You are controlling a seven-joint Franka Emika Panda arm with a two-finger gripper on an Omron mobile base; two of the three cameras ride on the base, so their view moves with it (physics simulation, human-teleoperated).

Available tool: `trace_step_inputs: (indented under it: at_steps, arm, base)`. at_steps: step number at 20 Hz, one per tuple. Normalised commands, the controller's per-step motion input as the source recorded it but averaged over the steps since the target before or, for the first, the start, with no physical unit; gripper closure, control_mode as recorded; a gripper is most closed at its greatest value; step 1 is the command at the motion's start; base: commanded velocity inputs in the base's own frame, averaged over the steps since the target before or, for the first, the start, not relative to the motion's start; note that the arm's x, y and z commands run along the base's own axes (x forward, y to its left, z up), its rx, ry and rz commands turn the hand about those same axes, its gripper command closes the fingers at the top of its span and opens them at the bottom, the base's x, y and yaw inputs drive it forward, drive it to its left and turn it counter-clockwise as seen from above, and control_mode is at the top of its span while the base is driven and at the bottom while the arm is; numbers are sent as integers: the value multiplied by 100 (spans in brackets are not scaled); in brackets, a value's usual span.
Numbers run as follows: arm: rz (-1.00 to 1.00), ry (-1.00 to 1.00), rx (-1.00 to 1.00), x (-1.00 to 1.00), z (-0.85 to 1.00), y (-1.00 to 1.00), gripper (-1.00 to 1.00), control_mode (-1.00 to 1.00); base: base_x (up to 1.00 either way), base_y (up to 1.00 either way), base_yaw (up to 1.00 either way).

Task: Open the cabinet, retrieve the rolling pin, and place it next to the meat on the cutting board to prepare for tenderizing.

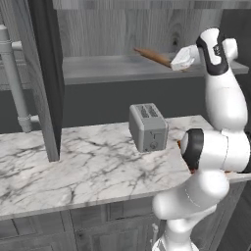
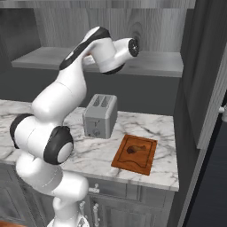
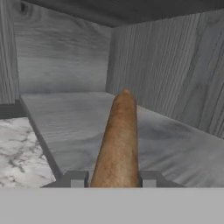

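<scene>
One rolling pin (image 3: pixel 118 140) clasped in pincer (image 3: pixel 113 178), one toaster (image 1: pixel 148 127), one cutting board (image 2: pixel 135 154)

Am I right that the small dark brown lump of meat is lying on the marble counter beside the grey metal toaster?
Not quite: the small dark brown lump of meat lies on the orange-brown wooden cutting board, which sits on the marble counter beside the grey metal toaster. The right base view shows it.

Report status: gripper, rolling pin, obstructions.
Gripper shut on rolling pin, fingers either side. Pin at the cabinet shelf, door open. Toaster stands beside cutting board, meat on it.
</scene>
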Motion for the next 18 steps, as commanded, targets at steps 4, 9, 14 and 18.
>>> trace_step_inputs:
  at_steps: [4, 9, 14, 18]
  arm:
    - [-4, -3, 2, -100, 24, -12, 100, -100]
    - [-8, 1, 0, -100, 33, -21, 100, -100]
    - [-4, 7, 0, -100, 16, -27, 100, -100]
    - [-1, 6, 0, -100, -1, -20, 100, -100]
  base:
    - [0, 0, 0]
    - [0, 0, 0]
    - [0, 0, 0]
    - [0, 0, 0]
